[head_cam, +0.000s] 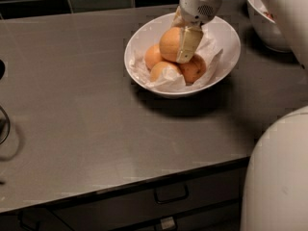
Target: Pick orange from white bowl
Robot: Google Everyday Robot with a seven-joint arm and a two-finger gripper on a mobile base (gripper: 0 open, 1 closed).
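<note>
The white bowl (224, 30) lined with crumpled white paper sits on the grey counter at the back centre-right. In it lie three smaller deeper-orange fruits (153, 57). The orange (170, 43), larger and paler, sits above them inside the bowl. My gripper (180, 44) reaches down from the upper right and is part open around the orange. One cream finger (188, 43) lies across the orange's right side; the other finger is hidden behind it.
A second white bowl with red food (264, 20) stands at the back right. My white robot body (276, 177) fills the lower right corner. A dark object (2, 124) sits at the counter's left edge. Drawers (168, 194) run below the counter's front edge.
</note>
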